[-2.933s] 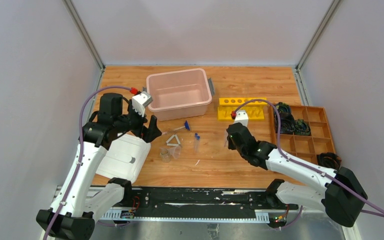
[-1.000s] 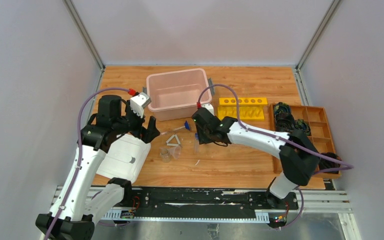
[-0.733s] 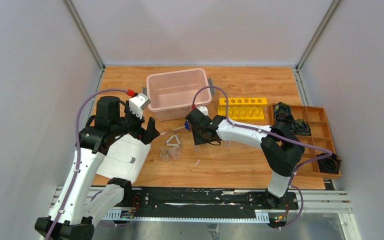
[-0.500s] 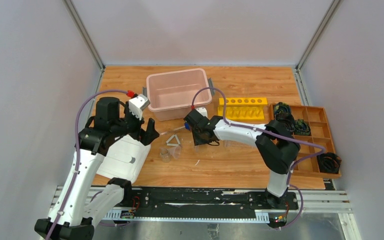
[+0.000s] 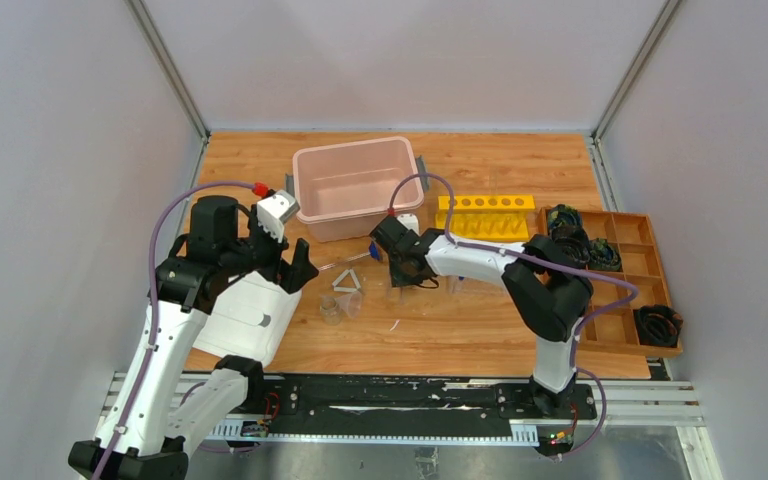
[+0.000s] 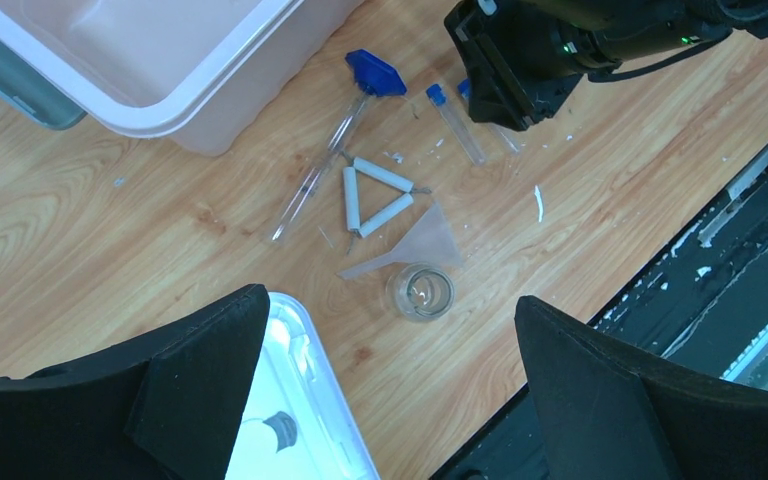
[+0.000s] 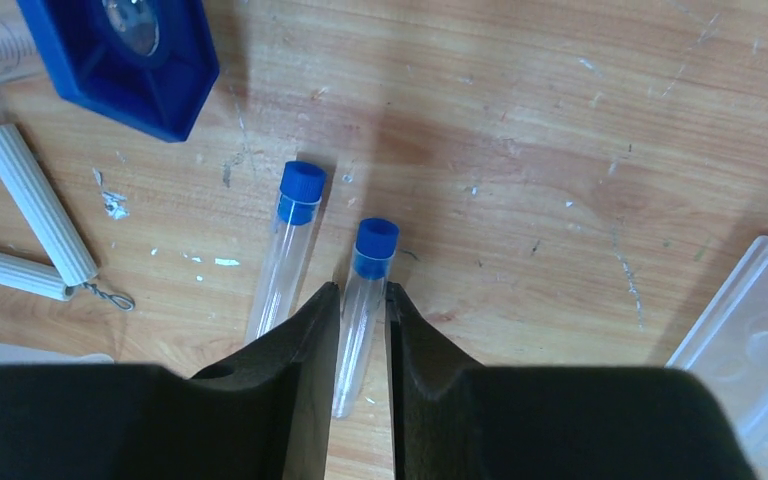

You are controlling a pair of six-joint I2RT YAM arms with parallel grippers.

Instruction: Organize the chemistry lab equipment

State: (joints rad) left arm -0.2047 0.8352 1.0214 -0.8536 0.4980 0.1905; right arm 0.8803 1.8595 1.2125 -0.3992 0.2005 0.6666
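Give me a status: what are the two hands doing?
Left hand open, hovering. Right hand straddling one blue-capped tube, grip unconfirmed. Second tube close alongside.

Robot test cell: plain grey walls (image 5: 60, 150), rail-edged wooden table (image 5: 480, 335)

Top camera high, looking down; left wrist mid-height, right wrist close; both share blue-capped tubes (image 7: 290, 255).
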